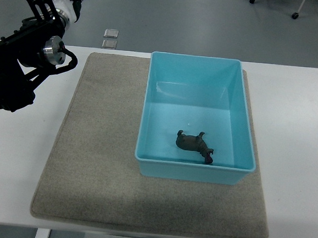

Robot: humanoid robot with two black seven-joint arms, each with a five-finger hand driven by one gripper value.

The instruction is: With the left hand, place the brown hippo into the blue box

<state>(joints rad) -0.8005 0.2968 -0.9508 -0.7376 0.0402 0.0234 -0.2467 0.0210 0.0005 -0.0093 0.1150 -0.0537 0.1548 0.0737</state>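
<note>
Hippo: I see the brown hippo (194, 145) lying on its side on the floor of the box, legs sticking out, in the near half and slightly right of centre. It sits close to the near wall, though I cannot tell if it touches it.

Box: the blue box (149, 107) is an open rectangular tub, upright, with nothing else in it that I can make out. It rests on the right part of the mat, its near-right corner close to the mat's right edge.

Mat: a grey-brown felt mat (95, 163) lies flat under the box, with a wide bare stretch to the left of it and a strip in front.

Table: the white table (299, 124) carries the mat, with bare surface showing on both sides of it.

Left hand: my left hand (44, 8) is up at the far-left corner of the view, well apart from the box and above the table's left edge. From this angle I see black links and a silver joint, and nothing held. I cannot tell how far the fingers are spread.

Floor: two small square plates (110, 38) are set in the grey floor beyond the table's far edge.
</note>
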